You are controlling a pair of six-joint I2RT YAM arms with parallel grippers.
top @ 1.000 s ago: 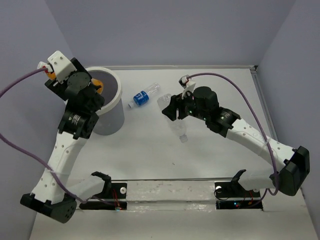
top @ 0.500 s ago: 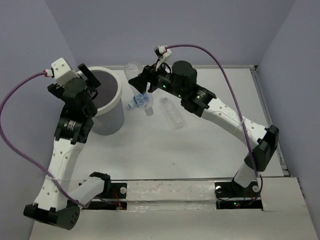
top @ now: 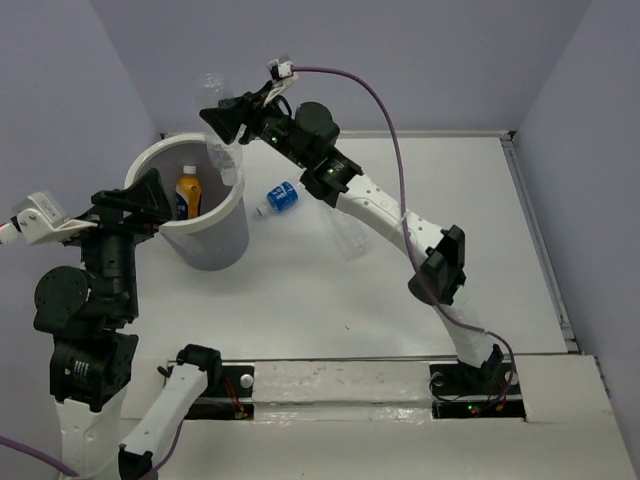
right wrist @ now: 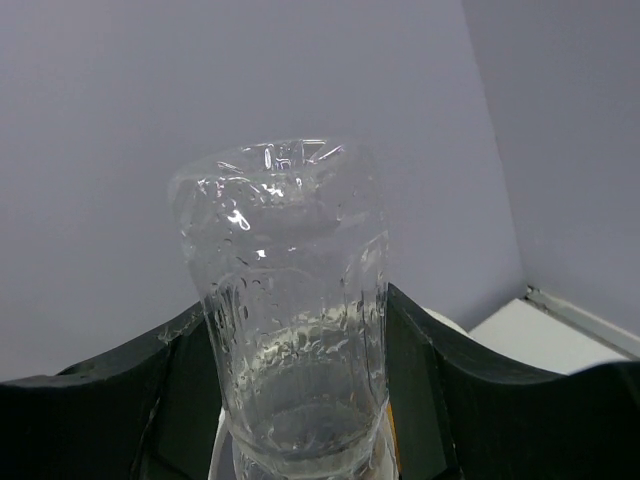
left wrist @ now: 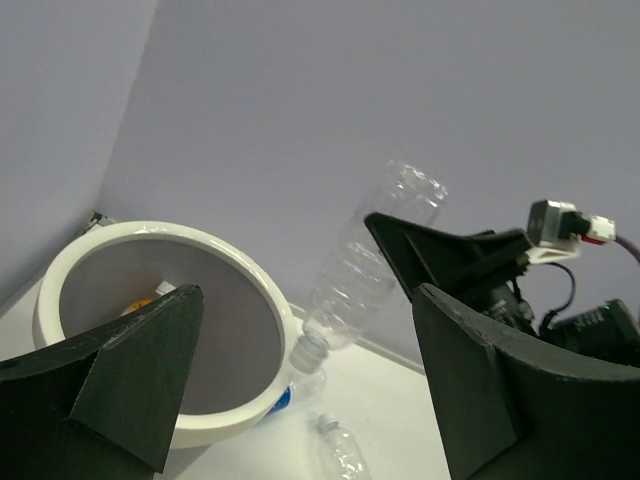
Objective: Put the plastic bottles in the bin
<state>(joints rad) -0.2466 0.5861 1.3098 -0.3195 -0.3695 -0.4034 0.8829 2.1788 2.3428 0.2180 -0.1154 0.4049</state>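
Note:
My right gripper (top: 224, 122) is shut on a clear unlabelled bottle (top: 226, 155) and holds it mouth down over the far right rim of the white bin (top: 228, 215). In the right wrist view the bottle (right wrist: 295, 300) fills the space between the fingers (right wrist: 100, 400). An orange-yellow bottle (top: 187, 190) stands inside the bin. A clear bottle with a blue label (top: 282, 196) lies on the table right of the bin. Another clear bottle (top: 350, 238) lies further right. My left gripper (top: 135, 200) is open and empty, near the bin's near left side. The red-capped bottle is out of view.
In the left wrist view the bin's rim (left wrist: 255, 290), the held bottle (left wrist: 370, 260), the blue-label bottle (left wrist: 285, 395) and the lying clear bottle (left wrist: 340, 455) all show. The right arm (top: 380, 215) stretches across the table. Grey walls close the back and sides.
My right gripper has carried the clear bottle from mid-table left and up to the bin. My left arm has drawn back from the bin's far side to its near left.

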